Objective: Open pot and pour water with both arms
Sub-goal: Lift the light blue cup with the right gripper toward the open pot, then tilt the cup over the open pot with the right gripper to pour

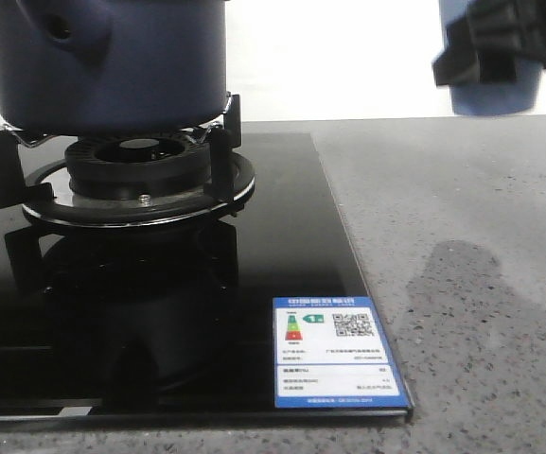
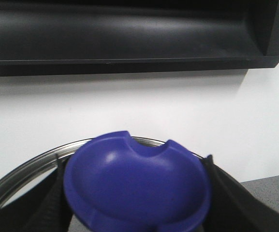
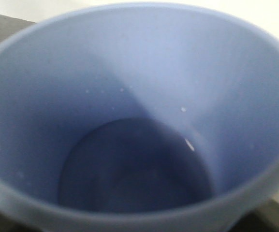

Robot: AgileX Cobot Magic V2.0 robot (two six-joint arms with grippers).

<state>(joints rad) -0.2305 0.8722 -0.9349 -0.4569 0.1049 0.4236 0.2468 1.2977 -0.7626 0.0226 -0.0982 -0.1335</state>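
Note:
The dark navy pot [image 1: 112, 61] sits on the gas burner [image 1: 140, 165] at the far left; its top is cut off by the frame. My left gripper [image 2: 137, 193] is out of the front view; in the left wrist view its black fingers [image 2: 236, 203] are shut on the blue lid knob [image 2: 137, 186], with the lid's metal rim [image 2: 23, 171] behind it, held up against the white wall. My right gripper [image 1: 485, 47] is shut on a pale blue cup [image 1: 500, 95], held in the air at the far right. The cup's inside [image 3: 139, 96] fills the right wrist view; its bottom looks dark.
A black glass hob [image 1: 159, 312] with a blue-edged energy label [image 1: 334, 350] covers the left. Grey speckled countertop [image 1: 462, 236] lies to the right. A black range hood [image 2: 129, 34] hangs above the white wall.

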